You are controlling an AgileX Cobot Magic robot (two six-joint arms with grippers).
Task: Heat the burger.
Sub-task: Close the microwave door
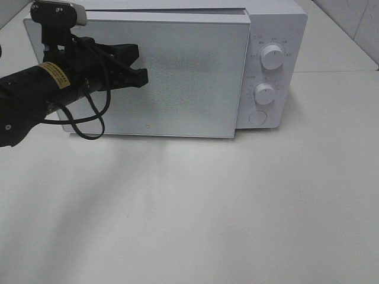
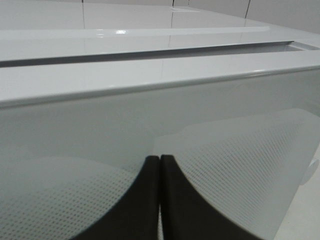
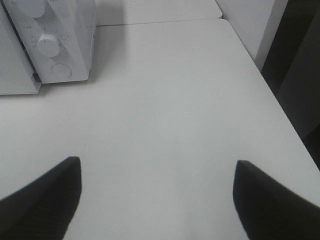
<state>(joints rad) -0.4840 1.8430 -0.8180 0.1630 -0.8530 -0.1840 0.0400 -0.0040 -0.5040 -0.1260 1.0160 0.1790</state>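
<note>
At the far left of the high view the left arm (image 1: 29,89) reaches in, black, with a yellow label and a black cable (image 1: 89,127) looping below it. Its pincer, the left pincer (image 1: 140,65), is in front of the left half of the microwave door (image 1: 189,77). In the left wrist view the left pincer (image 2: 160,157) is clenched: the two dark fingers (image 2: 142,200) press flat against each other with only a hairline seam between them and nothing gripped. Their tips sit right up against the dotted glass, but whether they actually touch it cannot be told. A narrow dark slit runs between the door's top edge and the casing of the white microwave (image 1: 278,23). Right of the door, the control panel carries an upper knob (image 1: 272,56), a lower knob (image 1: 265,93) and a round button (image 1: 257,117) beneath them. The pale surface (image 1: 207,219) spreads in front of the oven. The right pincer (image 3: 155,200) shows only in its own wrist view, released, its fingers (image 3: 50,195) set wide apart, holding nothing and hanging above the surface well off to the right of the microwave's panel side. The burger shows in none of the views, and where it lies cannot be told through the dotted door.
</note>
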